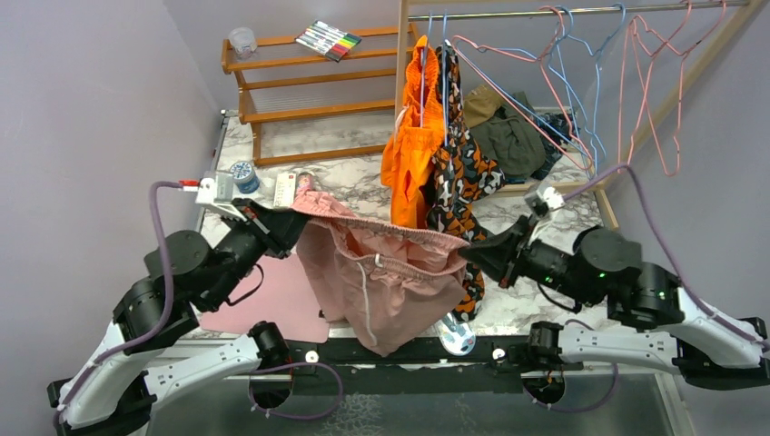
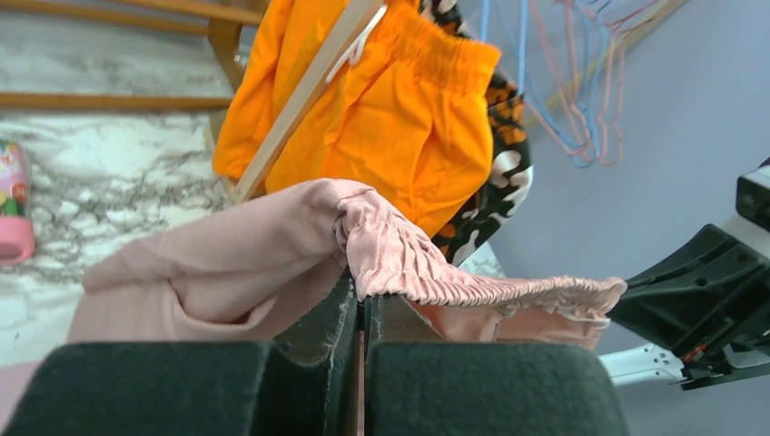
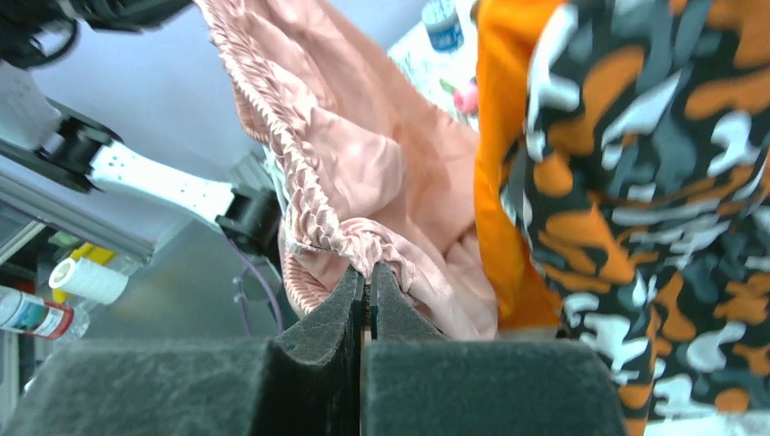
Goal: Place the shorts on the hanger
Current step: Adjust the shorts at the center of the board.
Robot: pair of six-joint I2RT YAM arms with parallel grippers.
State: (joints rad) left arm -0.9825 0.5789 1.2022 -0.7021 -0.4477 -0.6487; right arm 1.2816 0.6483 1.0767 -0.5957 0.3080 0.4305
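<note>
Orange garment (image 1: 409,154) and camouflage garment (image 1: 468,173) hang beside a wooden shelf (image 1: 300,84) bearing markers (image 1: 329,39).

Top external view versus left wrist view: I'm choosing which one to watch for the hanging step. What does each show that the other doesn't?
Only top external: the rail, the marker set and the dangling white drawstring. Only left wrist: a close look at the left gripper pinched shut on the gathered waistband. Both: the shorts stretched across to the right gripper, with the orange garment behind.
</note>
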